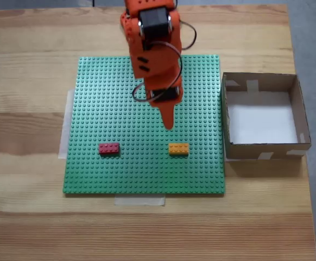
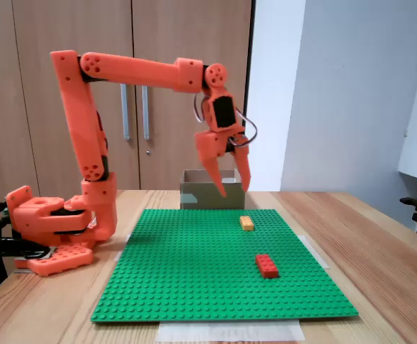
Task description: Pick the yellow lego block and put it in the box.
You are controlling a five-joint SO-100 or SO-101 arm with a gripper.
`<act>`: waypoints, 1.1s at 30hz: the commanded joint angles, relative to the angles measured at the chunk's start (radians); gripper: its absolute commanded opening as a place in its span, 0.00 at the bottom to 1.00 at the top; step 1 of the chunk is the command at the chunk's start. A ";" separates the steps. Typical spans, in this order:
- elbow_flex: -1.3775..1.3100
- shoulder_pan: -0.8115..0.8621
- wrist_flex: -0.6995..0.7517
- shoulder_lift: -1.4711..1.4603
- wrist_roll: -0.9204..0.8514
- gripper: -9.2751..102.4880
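Observation:
The yellow lego block (image 1: 178,148) (image 2: 246,223) lies flat on the green baseplate (image 1: 109,98) (image 2: 187,272), toward the side where the box stands. The box (image 1: 264,150) (image 2: 193,195), brown cardboard with a white bottom, stands just off the baseplate's edge and holds nothing. My orange gripper (image 1: 168,120) (image 2: 234,190) hangs in the air above the plate, a short way from the yellow block on the arm's side. Its fingers are spread open and point down, with nothing between them.
A red brick (image 1: 109,148) (image 2: 266,265) lies on the same baseplate, apart from the yellow one. The plate is taped to a wooden table (image 1: 27,217). The arm's base (image 2: 51,222) stands at the plate's far end from the bricks.

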 commanded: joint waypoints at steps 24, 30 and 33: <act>-0.307 -0.038 -0.028 -0.391 0.054 0.27; -0.339 -0.035 -0.051 -0.459 0.071 0.27; -0.345 -0.035 -0.055 -0.474 0.077 0.27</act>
